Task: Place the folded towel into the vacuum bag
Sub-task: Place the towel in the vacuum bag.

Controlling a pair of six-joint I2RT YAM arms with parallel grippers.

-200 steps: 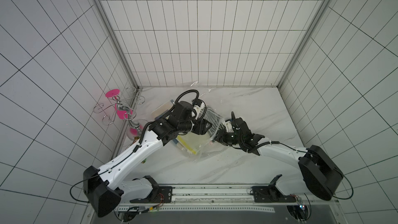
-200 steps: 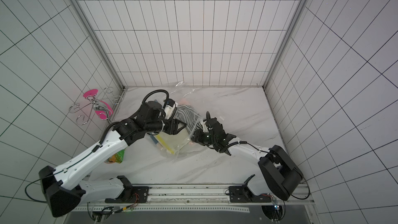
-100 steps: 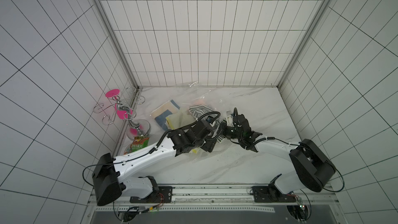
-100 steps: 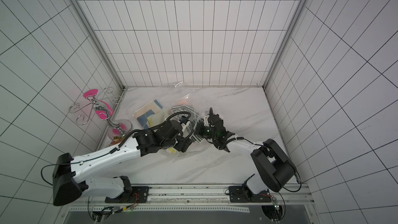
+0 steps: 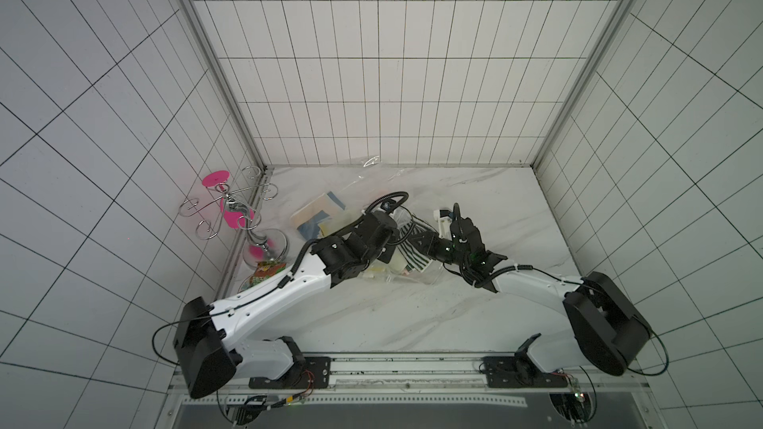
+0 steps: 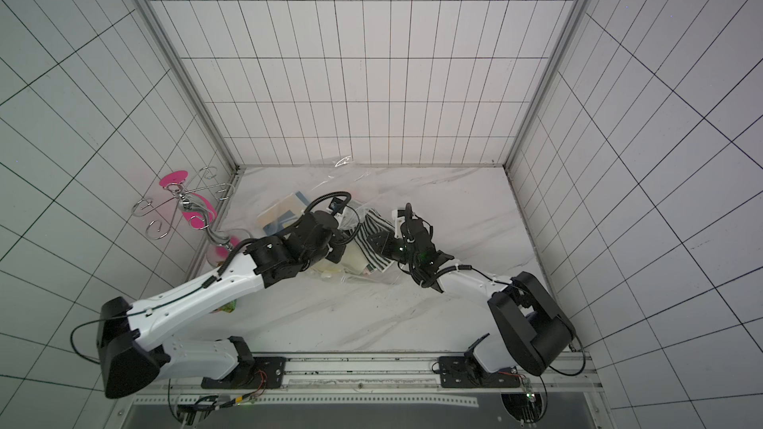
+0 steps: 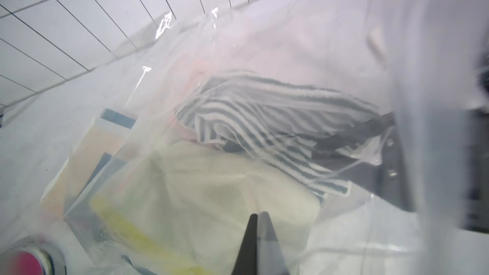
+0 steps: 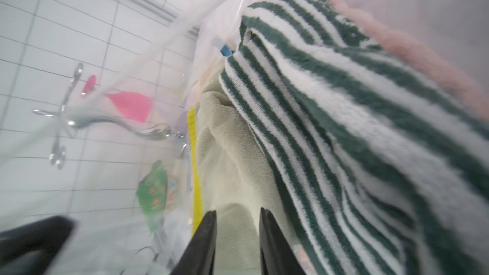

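Crinkled clear plastic, glossy with glare, makes up the bag point(image 5: 371, 177) at the centre of a top view. The striped towel point(image 8: 344, 107) is fuzzy terry cloth and the cream towel point(image 8: 232, 160) is matt plush. At left, the stand point(image 5: 231, 200) is polished metal wire. The table point(image 5: 392, 315) is smooth and marble-patterned.

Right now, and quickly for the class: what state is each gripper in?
Left gripper: shut, apparently pinching the bag film.
Right gripper: open, jaws apart, pale towel ahead, gripping nothing visibly.
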